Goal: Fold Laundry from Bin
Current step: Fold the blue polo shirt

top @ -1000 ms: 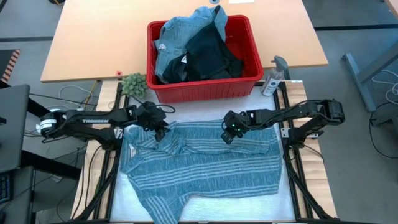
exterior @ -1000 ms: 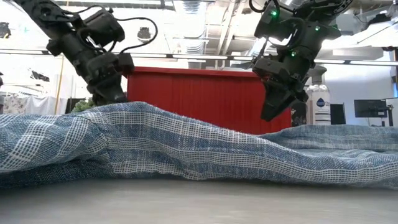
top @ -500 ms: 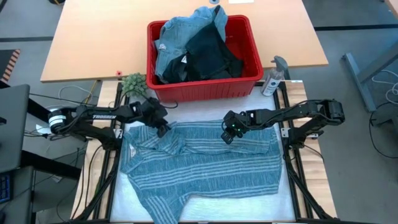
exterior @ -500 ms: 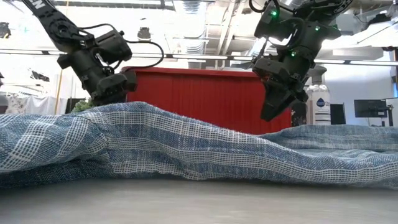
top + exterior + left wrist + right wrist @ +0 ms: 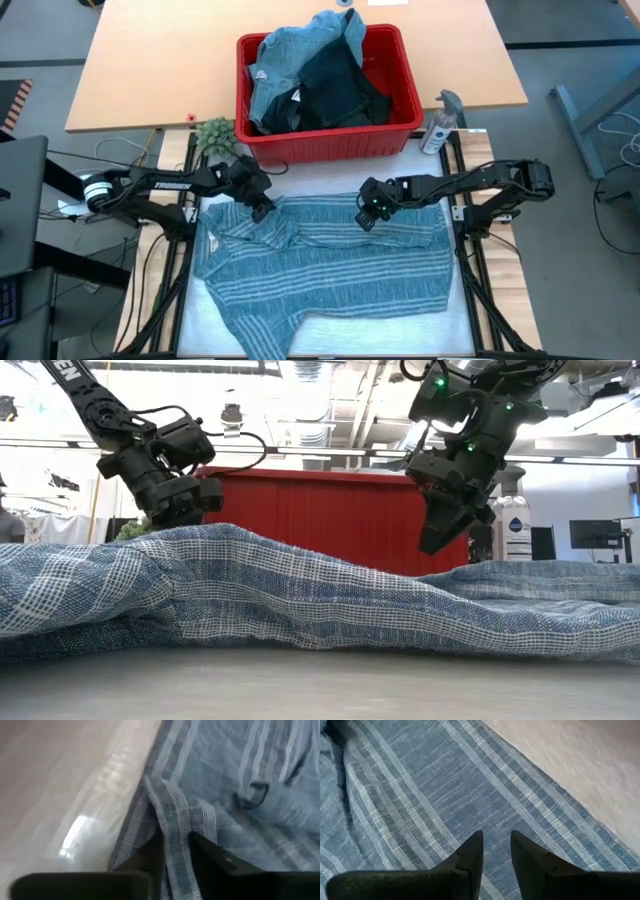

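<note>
Bin (image 5: 329, 143) sitting at the far edge of the work mat, red, holding light blue denim pieces (image 5: 285, 60) heaped over dark navy trousers (image 5: 340, 90). Striped shirt (image 5: 330, 265) lying spread on the mat in front of it. Left gripper (image 5: 175, 851) pinching a raised fold of the shirt's far left edge, fabric standing between its fingers (image 5: 212, 852). Right gripper (image 5: 495, 851) hanging just above the shirt's far right part, fingers a narrow gap apart, gripping nothing. Spray bottle (image 5: 438, 124) standing beside the bin.
</note>
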